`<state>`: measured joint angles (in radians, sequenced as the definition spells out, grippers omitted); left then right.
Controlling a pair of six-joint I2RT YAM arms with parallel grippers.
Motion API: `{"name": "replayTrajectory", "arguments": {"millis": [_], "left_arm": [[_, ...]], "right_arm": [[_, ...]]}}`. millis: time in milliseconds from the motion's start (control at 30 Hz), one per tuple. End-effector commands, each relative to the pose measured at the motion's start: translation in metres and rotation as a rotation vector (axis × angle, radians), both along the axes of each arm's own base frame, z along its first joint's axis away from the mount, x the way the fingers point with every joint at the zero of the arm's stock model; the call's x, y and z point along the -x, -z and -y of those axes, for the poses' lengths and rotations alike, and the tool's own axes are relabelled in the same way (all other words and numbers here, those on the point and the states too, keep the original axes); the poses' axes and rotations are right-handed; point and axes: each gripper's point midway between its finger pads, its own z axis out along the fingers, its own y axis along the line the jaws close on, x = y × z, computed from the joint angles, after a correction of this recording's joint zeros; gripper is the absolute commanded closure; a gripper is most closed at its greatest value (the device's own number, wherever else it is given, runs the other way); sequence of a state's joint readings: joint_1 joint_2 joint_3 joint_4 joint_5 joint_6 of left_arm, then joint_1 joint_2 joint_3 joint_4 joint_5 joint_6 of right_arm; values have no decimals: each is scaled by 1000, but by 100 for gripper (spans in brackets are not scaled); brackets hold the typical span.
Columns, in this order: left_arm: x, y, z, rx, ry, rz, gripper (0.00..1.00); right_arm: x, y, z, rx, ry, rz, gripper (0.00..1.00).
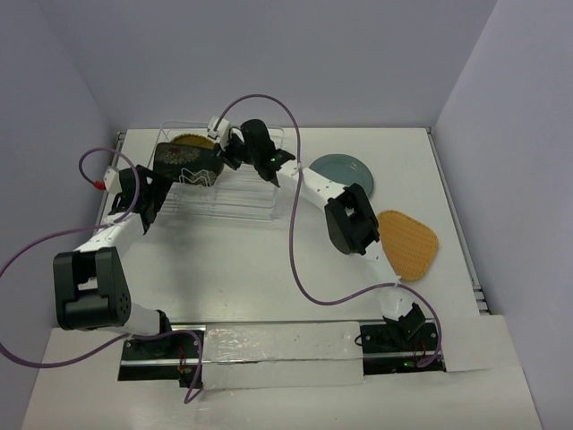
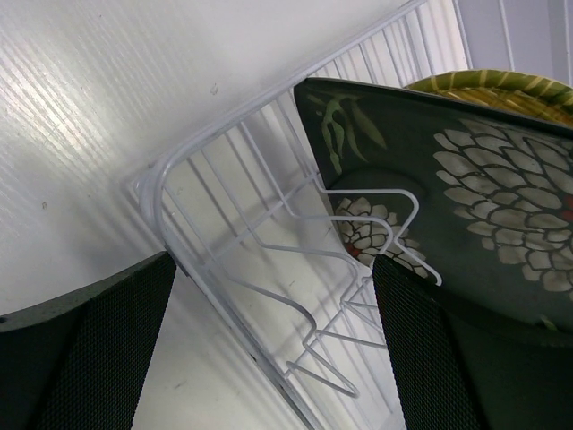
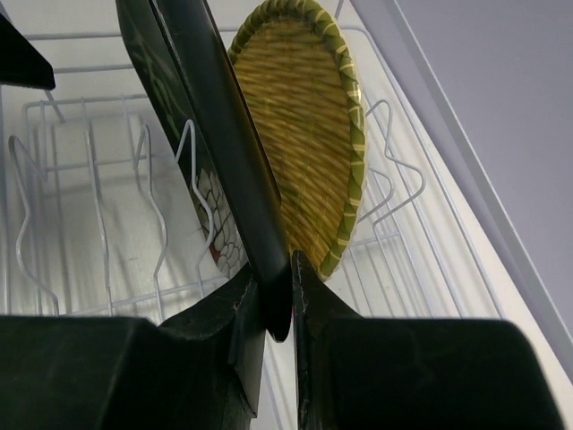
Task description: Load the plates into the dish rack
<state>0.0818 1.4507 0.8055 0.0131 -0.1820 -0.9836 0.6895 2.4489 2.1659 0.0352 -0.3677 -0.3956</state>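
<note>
The square black flowered plate (image 1: 186, 161) stands on edge at the left end of the white wire dish rack (image 1: 242, 199). My right gripper (image 3: 275, 269) is shut on its rim (image 3: 215, 116). Right behind it, the round yellow woven plate (image 3: 304, 116) also stands upright in the rack. My left gripper (image 2: 273, 269) is open at the rack's left corner (image 2: 170, 179), its right finger close beside the black plate (image 2: 466, 179), holding nothing. The teal-grey plate (image 1: 345, 170) and the orange woven plate (image 1: 407, 244) lie flat on the table to the right.
The rack's thin wire dividers (image 3: 161, 206) stand unoccupied in front of the two plates. Purple cables (image 1: 295, 251) loop over the table between the arms. Walls close in behind and on both sides.
</note>
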Motion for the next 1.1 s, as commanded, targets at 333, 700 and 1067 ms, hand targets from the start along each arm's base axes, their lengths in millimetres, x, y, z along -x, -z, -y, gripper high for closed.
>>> {"name": "replayTrajectory", "arguments": {"millis": [333, 700, 1067], "left_arm": [[-26, -14, -2, 7, 3, 58, 1], [-26, -11, -2, 6, 6, 51, 1], [-25, -13, -1, 7, 14, 56, 1]], "right_arm": [[1, -168, -4, -316, 44, 223, 100], [14, -193, -14, -358, 79, 209, 100], [14, -124, -17, -252, 58, 70, 100]]}}
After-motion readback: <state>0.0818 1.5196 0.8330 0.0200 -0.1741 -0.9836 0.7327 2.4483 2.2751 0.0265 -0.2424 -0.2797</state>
